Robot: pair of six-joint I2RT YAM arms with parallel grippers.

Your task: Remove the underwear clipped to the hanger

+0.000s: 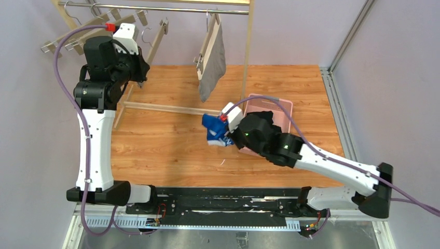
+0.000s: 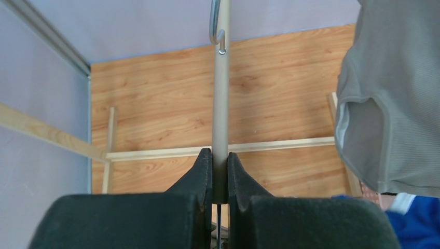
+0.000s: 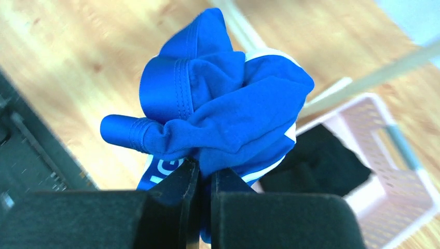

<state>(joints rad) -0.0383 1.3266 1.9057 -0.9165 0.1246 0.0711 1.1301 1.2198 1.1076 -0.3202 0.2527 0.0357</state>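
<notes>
Wood-grain tabletop, metal channel along its right edge. Wooden garment rack stands at the far side, steel rail across its top (base bar flat on the tabletop). Pink perforated basket sits right of centre.

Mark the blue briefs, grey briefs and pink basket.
blue briefs (image 3: 223, 104), right wrist view, middle of the bunched fabric
grey briefs (image 1: 217, 63), top view, middle of the hanging cloth
pink basket (image 1: 284, 111), top view, far right wall

Smooth cloth: blue briefs. Ribbed matt knit: grey briefs. Perforated plastic: basket. Wood-grain: tabletop.
</notes>
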